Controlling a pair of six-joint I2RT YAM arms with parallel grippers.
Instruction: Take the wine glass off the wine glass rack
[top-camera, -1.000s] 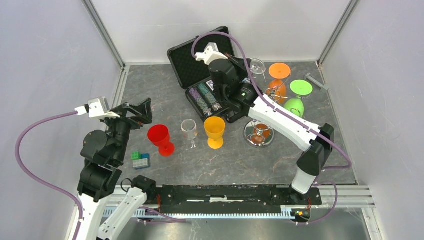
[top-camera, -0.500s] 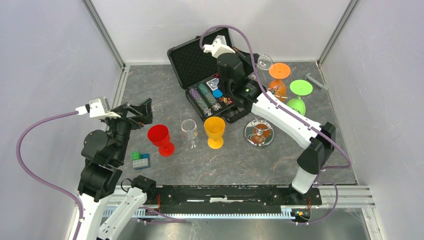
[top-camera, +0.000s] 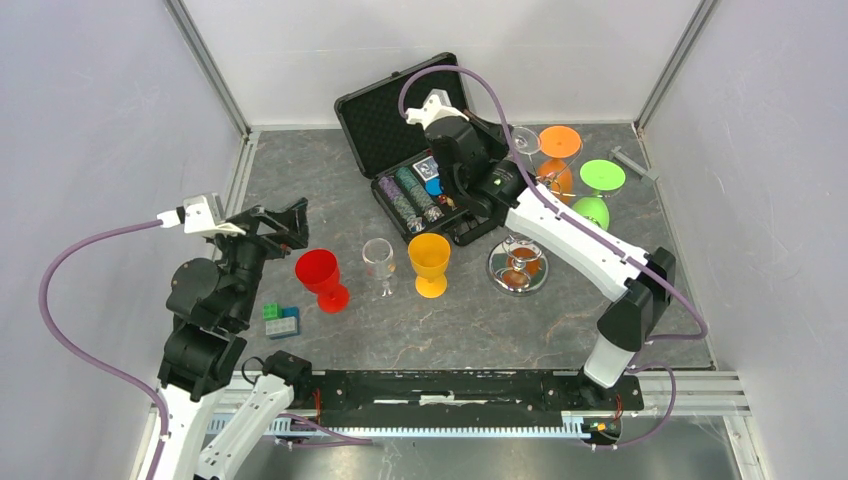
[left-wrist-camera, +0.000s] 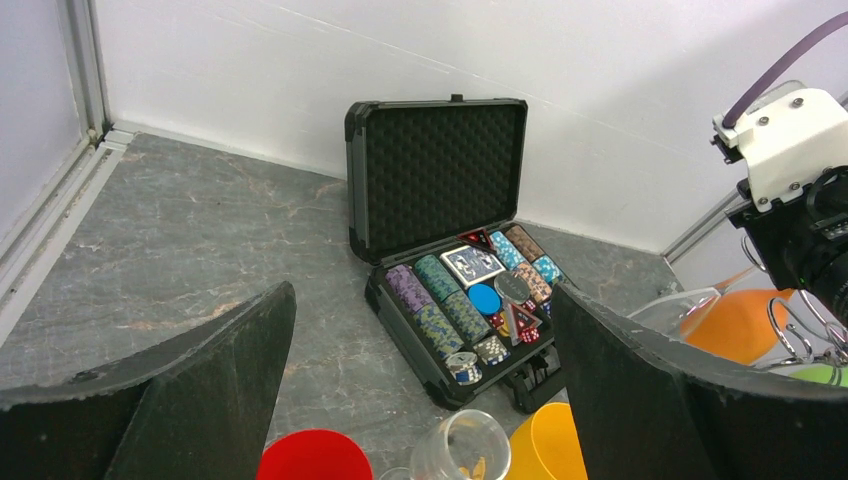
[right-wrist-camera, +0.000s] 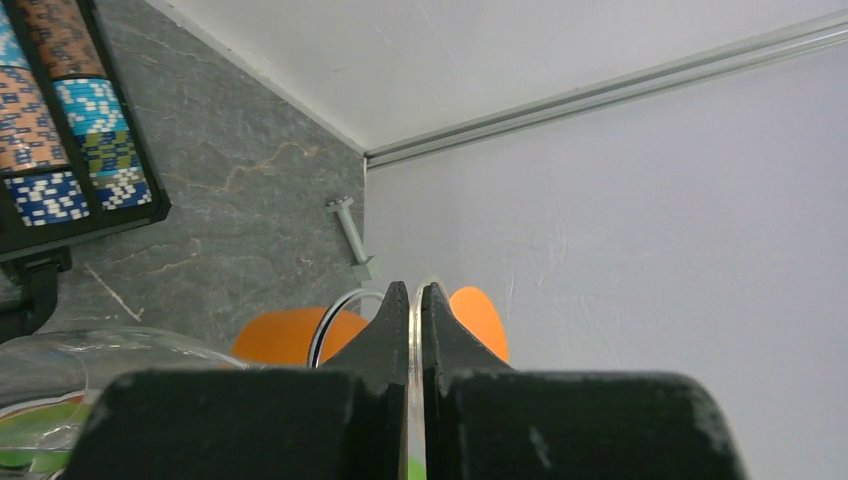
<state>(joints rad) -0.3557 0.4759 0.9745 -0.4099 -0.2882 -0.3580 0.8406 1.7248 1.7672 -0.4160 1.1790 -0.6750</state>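
Observation:
The wine glass rack (top-camera: 517, 267) is a chrome stand with a round mirrored base, right of centre. An orange glass (top-camera: 556, 160) and a green glass (top-camera: 598, 190) hang upside down from its arms. My right gripper (top-camera: 503, 140) is shut on the thin foot of a clear wine glass (top-camera: 524, 139), held in the air beside the orange one. In the right wrist view the foot's edge sits between the shut fingers (right-wrist-camera: 415, 300), and the clear bowl (right-wrist-camera: 60, 375) shows at lower left. My left gripper (left-wrist-camera: 422, 295) stands wide open and holds nothing, far left.
An open black chip case (top-camera: 420, 150) lies at the back, under my right wrist. A red cup (top-camera: 320, 278), a standing clear glass (top-camera: 379, 262) and a yellow cup (top-camera: 430, 262) line up mid-table. Small toy blocks (top-camera: 281, 320) lie front left. A metal bracket (top-camera: 628, 162) lies back right.
My right arm has swung slightly right with the clear wine glass pinched in it, uncovering the chips in the case. The left arm has barely moved.

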